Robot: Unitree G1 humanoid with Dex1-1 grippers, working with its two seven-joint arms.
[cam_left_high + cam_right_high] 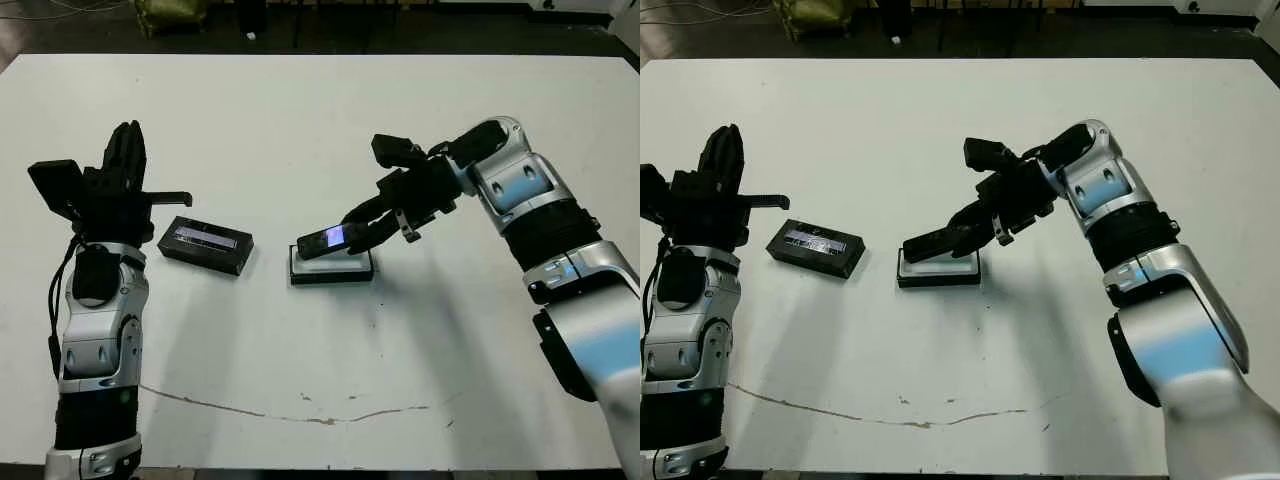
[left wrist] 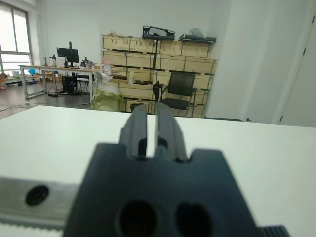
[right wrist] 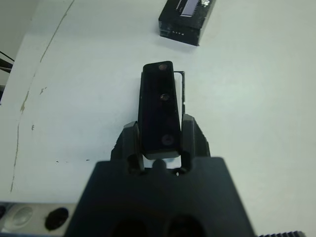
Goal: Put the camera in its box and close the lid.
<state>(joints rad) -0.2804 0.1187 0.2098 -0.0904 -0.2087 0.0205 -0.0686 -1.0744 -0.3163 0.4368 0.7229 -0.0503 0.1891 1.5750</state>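
My right gripper (image 1: 357, 231) is shut on the camera (image 1: 323, 240), a slim black bar whose glossy face reflects bluish-purple. It holds the bar tilted just above the box (image 1: 338, 268), a shallow black tray with white lining at the table's middle. In the right wrist view the camera (image 3: 159, 108) sits between the two fingers and hides most of the box (image 3: 183, 90). The lid (image 1: 205, 243), black with a grey-silver strip, lies to the left of the box. My left gripper (image 1: 126, 152) points upward left of the lid, shut and holding nothing.
The white table (image 1: 300, 120) stretches wide behind and in front of the box. A thin brown scratch line (image 1: 300, 412) runs near the front edge. Beyond the far edge are dark floor and clutter; the left wrist view shows shelves and a chair (image 2: 177, 91).
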